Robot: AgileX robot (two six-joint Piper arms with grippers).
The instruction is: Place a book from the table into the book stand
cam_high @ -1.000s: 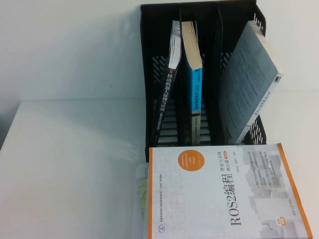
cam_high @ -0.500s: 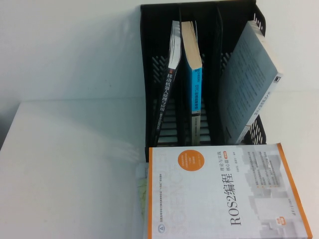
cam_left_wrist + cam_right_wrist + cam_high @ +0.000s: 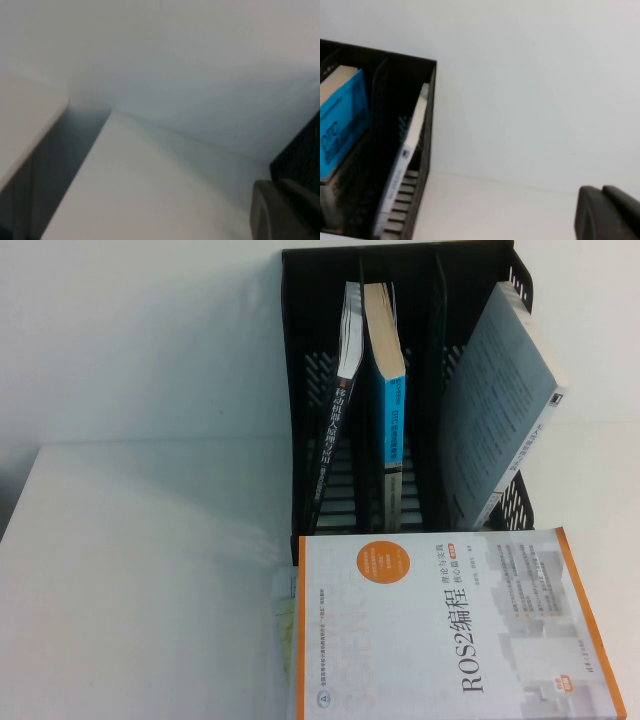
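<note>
Only the grippers moved in the last second: book (image 3: 450, 625) flat on desk (image 3: 140, 580) before stand (image 3: 310, 390). Left gripper (image 3: 285, 210), right gripper (image 3: 610, 212) moving, fingers can't tell. You haven't started.

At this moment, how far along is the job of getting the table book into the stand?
Barely begun. Three books already stand in the stand: black, blue and grey. The ROS2 book lies flat on the table before the stand, untouched. Neither arm shows in the high view; the left gripper and right gripper only edge into their wrist views, holding nothing visible. Grasping, lifting and slotting remain.
</note>
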